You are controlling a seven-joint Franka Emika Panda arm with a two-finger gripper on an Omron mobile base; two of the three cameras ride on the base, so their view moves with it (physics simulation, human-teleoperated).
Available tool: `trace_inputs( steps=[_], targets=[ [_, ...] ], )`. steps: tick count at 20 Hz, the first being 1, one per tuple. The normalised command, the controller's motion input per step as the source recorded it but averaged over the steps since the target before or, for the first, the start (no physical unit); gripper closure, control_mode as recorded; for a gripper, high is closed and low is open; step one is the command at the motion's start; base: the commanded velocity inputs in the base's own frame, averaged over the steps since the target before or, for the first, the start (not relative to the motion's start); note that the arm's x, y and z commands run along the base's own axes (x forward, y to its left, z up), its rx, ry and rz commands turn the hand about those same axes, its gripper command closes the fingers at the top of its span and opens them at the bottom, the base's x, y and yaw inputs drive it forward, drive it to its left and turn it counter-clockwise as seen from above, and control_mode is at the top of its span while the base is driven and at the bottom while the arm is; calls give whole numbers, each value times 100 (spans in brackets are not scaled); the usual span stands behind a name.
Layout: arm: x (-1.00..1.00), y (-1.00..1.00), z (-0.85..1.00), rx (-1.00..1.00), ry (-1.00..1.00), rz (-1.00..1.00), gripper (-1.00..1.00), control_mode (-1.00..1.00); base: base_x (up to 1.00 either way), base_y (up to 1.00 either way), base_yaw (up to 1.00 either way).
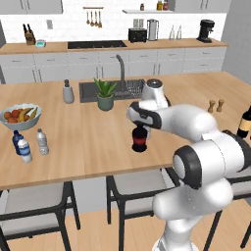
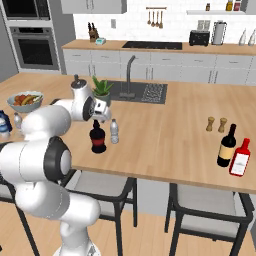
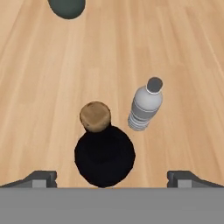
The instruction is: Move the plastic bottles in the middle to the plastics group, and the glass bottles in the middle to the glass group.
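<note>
The wide dark glass bottle [image 3: 104,155] with a cork top and red label [image 1: 139,139] [image 2: 98,137] stands mid-counter. My gripper [image 3: 113,178] hangs open just above it, one fingertip [image 3: 41,178] on each side of its body, not touching. A clear plastic bottle [image 3: 145,105] [image 2: 114,131] stands close beside it. Another clear plastic bottle [image 1: 42,142] stands at the far left next to the plastics group: a dark blue bottle [image 1: 17,141] and a pale blue-capped one [image 1: 24,150]. The slim wine bottle of the glass group [image 2: 226,146] [image 1: 244,122] is far right.
A red bottle [image 2: 240,157] stands next to the wine bottle, with salt and pepper shakers [image 2: 216,124] behind them. A potted plant [image 1: 105,94] and the sink [image 2: 135,92] lie beyond the dark bottle. A fruit bowl [image 1: 20,116] sits at the left. Stools stand under the counter's front edge.
</note>
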Motion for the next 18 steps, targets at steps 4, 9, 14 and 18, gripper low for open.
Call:
trace_inputs(
  steps=[4, 9, 14, 18],
  targets=[
    [23, 0, -20, 0, 0, 0, -100, -100, 0, 0, 0],
    [0, 0, -17, 0, 0, 0, -100, -100, 0, 0, 0],
    [3, 0, -6, 0, 0, 0, -100, -100, 0, 0, 0],
    [19, 1, -23, 0, 0, 0, -100, -100, 0, 0, 0]
  ],
)
